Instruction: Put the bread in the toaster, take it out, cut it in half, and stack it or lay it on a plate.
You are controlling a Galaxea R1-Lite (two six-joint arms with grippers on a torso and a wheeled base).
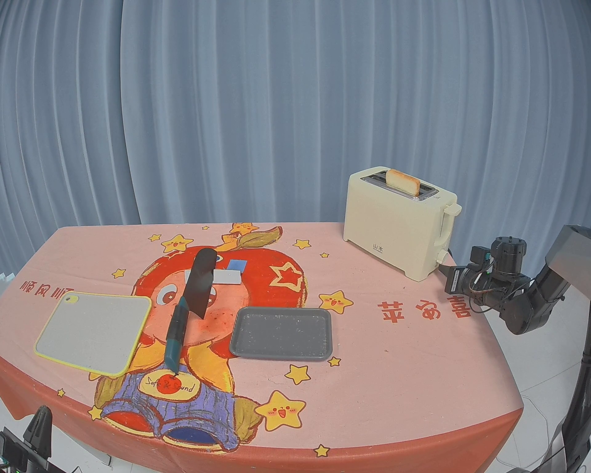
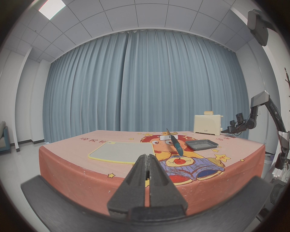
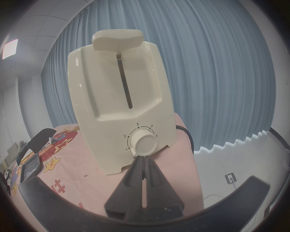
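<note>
Right gripper [image 3: 144, 159] closed by round knob [image 3: 144, 144], cream toaster [image 3: 114, 90].

The right arm [image 1: 529, 295] is held out level with the right gripper [image 3: 144, 159] pinched closed, and the left gripper [image 2: 147, 157] sits low, fingers pressed together.

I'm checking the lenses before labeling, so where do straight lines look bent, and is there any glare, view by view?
Head view: curtain folds bow outward, table edge curves, no glare. Left wrist view: ceiling grid bends, dark rounded corners, one bright ceiling light. Right wrist view: toaster looms large and tilted, small glints on its shell.
</note>
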